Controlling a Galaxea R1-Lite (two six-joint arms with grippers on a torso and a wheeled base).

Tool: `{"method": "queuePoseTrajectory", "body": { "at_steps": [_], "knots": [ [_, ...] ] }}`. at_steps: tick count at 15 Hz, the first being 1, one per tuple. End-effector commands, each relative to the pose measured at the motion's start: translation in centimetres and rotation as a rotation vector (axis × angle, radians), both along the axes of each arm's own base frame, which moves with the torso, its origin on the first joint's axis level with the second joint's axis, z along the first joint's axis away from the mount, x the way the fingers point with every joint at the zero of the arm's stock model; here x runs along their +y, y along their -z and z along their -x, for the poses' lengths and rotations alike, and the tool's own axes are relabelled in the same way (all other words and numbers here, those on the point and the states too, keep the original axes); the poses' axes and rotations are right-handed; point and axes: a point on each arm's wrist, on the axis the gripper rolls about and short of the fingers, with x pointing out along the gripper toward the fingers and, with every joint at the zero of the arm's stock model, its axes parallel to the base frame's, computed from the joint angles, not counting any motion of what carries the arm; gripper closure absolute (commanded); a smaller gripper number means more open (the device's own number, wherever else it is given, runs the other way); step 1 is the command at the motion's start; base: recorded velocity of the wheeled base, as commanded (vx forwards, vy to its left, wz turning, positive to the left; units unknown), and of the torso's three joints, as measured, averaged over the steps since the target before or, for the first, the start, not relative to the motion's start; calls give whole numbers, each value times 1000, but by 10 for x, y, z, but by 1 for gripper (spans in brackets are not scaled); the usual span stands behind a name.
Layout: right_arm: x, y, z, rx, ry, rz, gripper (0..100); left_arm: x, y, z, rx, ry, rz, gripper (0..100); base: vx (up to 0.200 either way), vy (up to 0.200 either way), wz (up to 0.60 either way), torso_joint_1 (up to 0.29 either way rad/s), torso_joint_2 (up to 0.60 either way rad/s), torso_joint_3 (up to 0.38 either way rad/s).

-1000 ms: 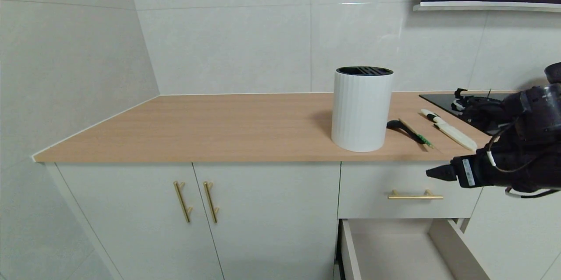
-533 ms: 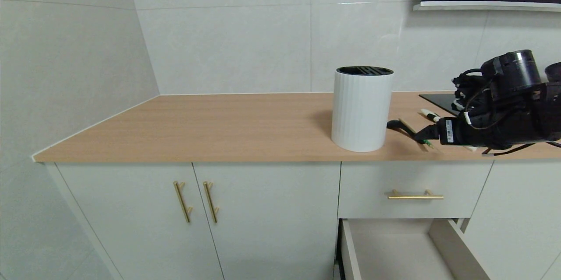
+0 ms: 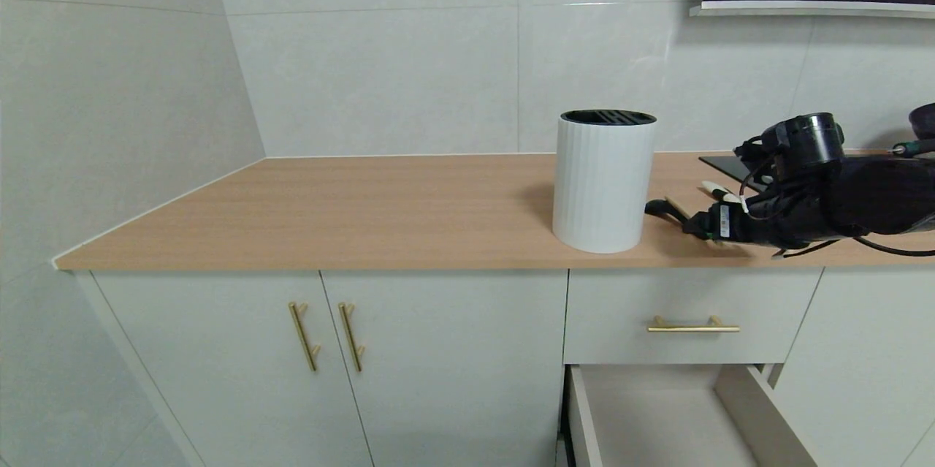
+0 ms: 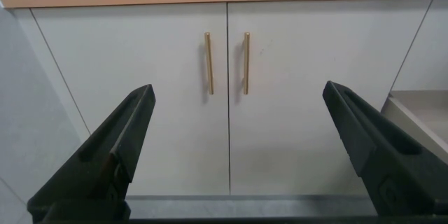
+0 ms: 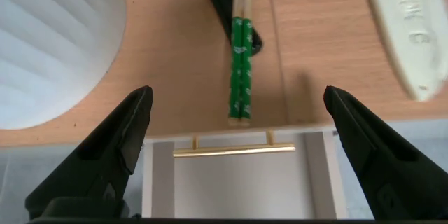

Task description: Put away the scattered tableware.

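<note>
Right gripper (image 3: 700,226) shifted across at about same lvl, now spread wide over green-ended chopsticks (image 5: 240,77), nothing held.

Our right arm (image 3: 869,200) is matte black, thickening behind the right gripper (image 3: 692,226) into a glossy cylindrical housing (image 3: 807,134). Thin black cables (image 3: 758,158) loop beside that housing, and a small white label (image 3: 724,220) with dark print sits just behind the gripper's fingers (image 5: 112,154). Our left gripper (image 4: 238,154) has black wedge-shaped fingers, broad at the base and tapering toward the tips.
</note>
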Motion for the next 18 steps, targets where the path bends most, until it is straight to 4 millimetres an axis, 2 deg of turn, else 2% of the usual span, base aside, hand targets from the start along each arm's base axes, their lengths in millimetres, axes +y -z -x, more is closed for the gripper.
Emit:
{"method": "queuePoseTrajectory", "body": {
  "at_steps": [1, 7, 8, 14, 18],
  "knots": [
    [0, 8, -5, 21, 1, 3, 0, 0, 0, 0, 0, 0, 0, 0, 0, 0, 0, 0, 0, 0],
    [1, 14, -9, 32, 5, 5, 0, 0, 0, 0, 0, 0, 0, 0, 0, 0, 0, 0, 0, 0],
    [1, 13, -10, 30, 5, 5, 100, 0, 0, 0, -1, 0, 0, 0, 0, 0, 0, 0, 0, 0],
    [0, 12, -8, 30, 3, 7, 100, 0, 0, 0, 0, 0, 0, 0, 0, 0, 0, 0, 0, 0],
    [-6, -14, 9, -33, 45, 24, 100, 0, 0, 0, 0, 0, 0, 0, 0, 0, 0, 0, 0, 0]
  ]
}}
